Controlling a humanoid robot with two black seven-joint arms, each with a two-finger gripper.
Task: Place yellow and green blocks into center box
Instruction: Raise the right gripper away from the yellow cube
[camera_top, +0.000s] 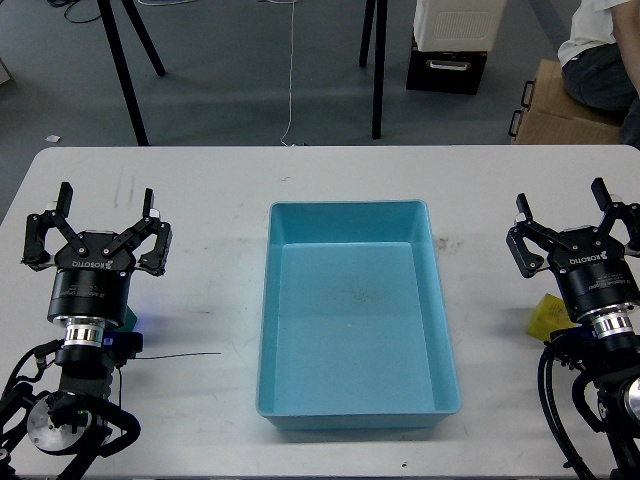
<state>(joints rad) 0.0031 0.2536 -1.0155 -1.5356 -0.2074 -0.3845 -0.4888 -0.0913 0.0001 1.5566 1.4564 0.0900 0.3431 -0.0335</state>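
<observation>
The light-blue center box lies in the middle of the white table, and nothing is inside it. My left gripper hovers open over the table's left side, with nothing between its fingers. A sliver of the green block peeks out from behind its wrist, on the right. My right gripper is open and holds nothing at the table's right side. The yellow block lies on the table beside its wrist, partly hidden by the arm.
A thin black wire lies on the table between my left arm and the box. Beyond the far edge stand tripod legs, a black case, a cardboard box and a seated person.
</observation>
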